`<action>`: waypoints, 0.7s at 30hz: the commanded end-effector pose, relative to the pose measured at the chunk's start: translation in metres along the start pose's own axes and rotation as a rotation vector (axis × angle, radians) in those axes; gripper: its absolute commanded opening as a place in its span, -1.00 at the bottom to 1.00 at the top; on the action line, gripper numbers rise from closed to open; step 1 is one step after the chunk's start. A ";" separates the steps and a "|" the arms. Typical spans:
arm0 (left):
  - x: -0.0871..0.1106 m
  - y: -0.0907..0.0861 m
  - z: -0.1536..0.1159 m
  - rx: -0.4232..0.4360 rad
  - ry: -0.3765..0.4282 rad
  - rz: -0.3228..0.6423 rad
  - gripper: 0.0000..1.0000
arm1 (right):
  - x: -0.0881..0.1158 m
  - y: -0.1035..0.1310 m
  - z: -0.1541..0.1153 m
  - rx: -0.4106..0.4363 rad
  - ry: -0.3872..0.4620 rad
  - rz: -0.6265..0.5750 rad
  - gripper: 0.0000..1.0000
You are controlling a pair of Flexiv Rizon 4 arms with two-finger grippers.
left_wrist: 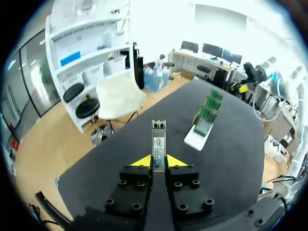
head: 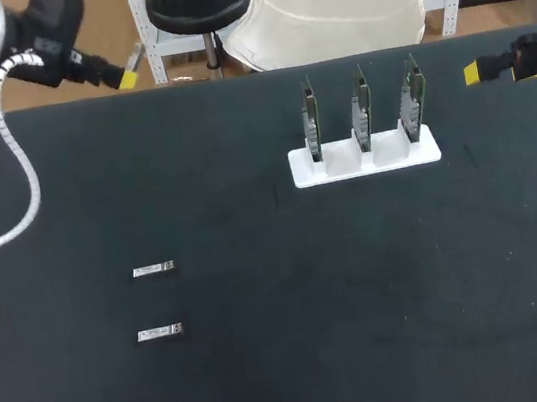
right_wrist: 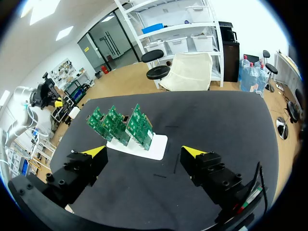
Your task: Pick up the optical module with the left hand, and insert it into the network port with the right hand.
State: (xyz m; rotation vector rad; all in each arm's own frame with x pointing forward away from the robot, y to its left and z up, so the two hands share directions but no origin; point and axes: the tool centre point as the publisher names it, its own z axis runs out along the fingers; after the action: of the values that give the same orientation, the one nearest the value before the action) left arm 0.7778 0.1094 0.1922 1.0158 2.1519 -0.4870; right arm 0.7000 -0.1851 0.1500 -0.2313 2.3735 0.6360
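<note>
Two small things lie nearest me on the black table point(head: 302, 358), at about 8 o'clock from its middle: the nearer loose module point(head: 160, 332) and, just beyond it, the farther loose module point(head: 153, 270). Both are flat and parallel, close together but not touching.

Farther out, at about 1 o'clock, the white holder point(head: 384, 159) carries three green boards point(head: 362, 111), standing upright on edge in a row (I cannot make out their ports from here).

At the far edge my left gripper point(head: 129, 78) hangs at 11 o'clock and my right gripper point(head: 472, 73) at 2 o'clock, each well apart from the holder.

The left wrist view shows the optical module point(left_wrist: 158, 139) pinched between the left yellow fingertips point(left_wrist: 140, 161), one pad on each long side. They grip it at its rear part, so most of its length sticks straight out ahead of them, metal end farthest.

On the right wrist view the right fingers point(right_wrist: 96, 152) stand spread wide. The holder and its boards sit on the table ahead of the gap, well clear of both tips.
</note>
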 end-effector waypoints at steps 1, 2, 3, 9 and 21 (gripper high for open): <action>-0.011 -0.014 0.000 0.042 -0.280 0.046 -1.00 | 0.000 0.000 0.000 0.000 0.000 0.000 1.00; -0.016 -0.017 0.001 0.055 -0.293 0.048 -1.00 | 0.000 0.000 0.000 0.000 0.000 0.000 1.00; -0.021 -0.021 0.003 0.068 -0.304 0.049 -1.00 | 0.000 0.000 0.000 0.000 0.000 0.000 1.00; -0.049 -0.040 0.013 0.137 -0.377 0.095 -1.00 | 0.000 0.000 0.000 0.000 0.000 0.000 1.00; -0.088 -0.086 0.018 0.358 -0.534 0.132 -1.00 | 0.000 0.000 0.000 0.000 0.000 0.000 1.00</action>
State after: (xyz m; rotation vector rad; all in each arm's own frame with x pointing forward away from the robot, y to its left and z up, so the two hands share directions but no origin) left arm 0.7556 0.0035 0.2485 1.1362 1.6899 -0.8937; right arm 0.7000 -0.1850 0.1500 -0.2313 2.3735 0.6360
